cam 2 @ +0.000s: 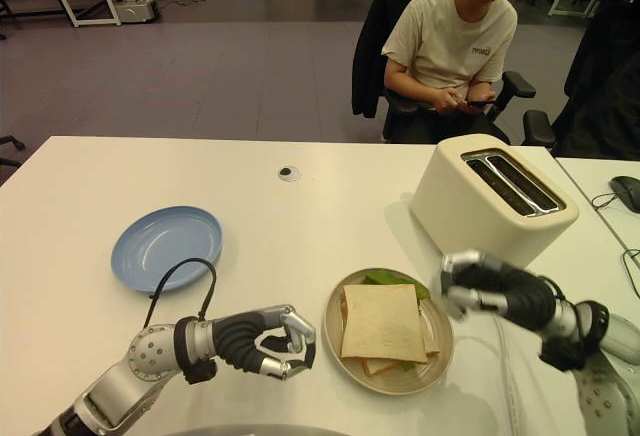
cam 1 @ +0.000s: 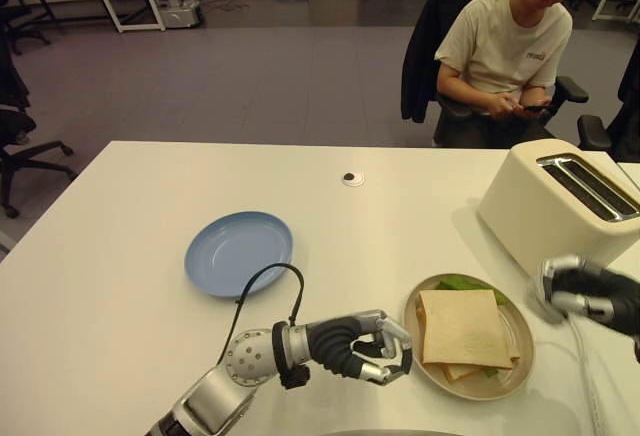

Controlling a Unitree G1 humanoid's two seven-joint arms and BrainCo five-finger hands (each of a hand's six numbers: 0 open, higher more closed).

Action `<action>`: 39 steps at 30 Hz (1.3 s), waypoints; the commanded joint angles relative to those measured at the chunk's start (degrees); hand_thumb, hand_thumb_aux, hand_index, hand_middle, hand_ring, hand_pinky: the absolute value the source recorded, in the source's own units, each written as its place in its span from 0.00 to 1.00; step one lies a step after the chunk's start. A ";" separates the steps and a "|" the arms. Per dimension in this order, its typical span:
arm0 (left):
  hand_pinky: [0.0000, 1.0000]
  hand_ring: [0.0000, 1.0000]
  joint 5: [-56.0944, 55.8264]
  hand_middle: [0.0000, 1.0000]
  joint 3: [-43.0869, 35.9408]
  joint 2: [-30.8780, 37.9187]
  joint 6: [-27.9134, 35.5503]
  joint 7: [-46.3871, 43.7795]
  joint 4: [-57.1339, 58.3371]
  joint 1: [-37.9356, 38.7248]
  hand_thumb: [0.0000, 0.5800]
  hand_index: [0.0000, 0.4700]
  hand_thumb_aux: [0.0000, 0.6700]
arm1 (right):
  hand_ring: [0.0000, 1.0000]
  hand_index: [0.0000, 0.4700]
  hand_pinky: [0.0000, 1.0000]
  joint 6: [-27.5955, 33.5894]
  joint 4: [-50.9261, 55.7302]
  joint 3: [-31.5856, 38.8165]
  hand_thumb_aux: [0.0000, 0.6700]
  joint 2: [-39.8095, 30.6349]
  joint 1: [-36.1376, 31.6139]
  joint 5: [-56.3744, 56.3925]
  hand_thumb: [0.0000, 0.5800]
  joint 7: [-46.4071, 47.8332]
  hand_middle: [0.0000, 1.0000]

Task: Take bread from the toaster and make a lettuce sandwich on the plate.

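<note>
Bread (cam 2: 385,321) apparently hides most lettuce (cam 2: 386,278)

I count one blue plate (cam 1: 238,253), one tan plate (cam 1: 522,351), one sandwich (cam 1: 463,328) and one toaster (cam 1: 560,201); both plates sit left of the toaster.

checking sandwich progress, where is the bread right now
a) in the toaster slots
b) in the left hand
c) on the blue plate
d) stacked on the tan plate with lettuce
d: the bread slices lie stacked on the tan plate, with lettuce showing at their far edge.
</note>
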 commanded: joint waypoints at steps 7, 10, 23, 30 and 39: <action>1.00 1.00 20.19 1.00 -2.42 -1.15 -1.93 -0.87 10.26 -0.92 1.00 1.00 1.00 | 1.00 1.00 1.00 -23.08 17.12 13.06 1.00 -8.04 3.53 -32.97 1.00 2.80 1.00; 1.00 1.00 23.06 1.00 -3.35 -2.85 -2.29 -0.94 12.83 -1.26 1.00 1.00 1.00 | 1.00 1.00 1.00 -26.71 18.73 16.70 1.00 -7.72 2.94 -37.75 1.00 0.55 1.00; 1.00 1.00 32.15 1.00 -5.44 -11.74 -0.82 3.34 24.40 -6.22 1.00 1.00 1.00 | 1.00 1.00 1.00 -31.40 17.28 26.39 1.00 3.34 -8.85 -43.83 1.00 -16.69 1.00; 1.00 1.00 37.03 1.00 -0.47 -25.16 4.63 26.28 55.46 -21.92 1.00 1.00 1.00 | 1.00 1.00 1.00 -32.43 30.21 30.71 1.00 17.17 -25.21 -60.25 1.00 -46.28 1.00; 1.00 1.00 28.72 1.00 9.81 -37.87 -1.24 40.23 78.35 -34.36 1.00 1.00 1.00 | 1.00 1.00 1.00 -39.64 60.53 35.01 1.00 24.30 -49.21 -70.23 1.00 -71.94 1.00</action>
